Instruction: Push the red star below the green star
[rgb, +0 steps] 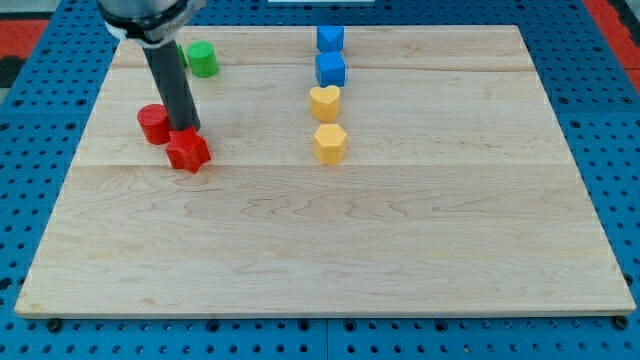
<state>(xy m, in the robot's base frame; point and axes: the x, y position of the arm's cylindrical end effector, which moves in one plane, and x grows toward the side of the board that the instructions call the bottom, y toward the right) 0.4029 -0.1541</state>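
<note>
The red star (188, 152) lies on the wooden board at the view's left. My tip (184, 129) touches the star's top edge, just above it in the view. A red cylinder (154, 124) stands right beside the rod, to its left. A green block (203, 59), rounded in outline and of unclear shape, sits near the view's top left, just right of the rod's upper part. I see another green block, partly hidden behind the rod; the rod and arm hide part of the board at the top left.
A blue triangle and a blue cube stand in a column at top centre, with a yellow heart (325, 102) and a yellow hexagon (330, 143) below them. The wooden board (340, 240) lies on a blue pegboard.
</note>
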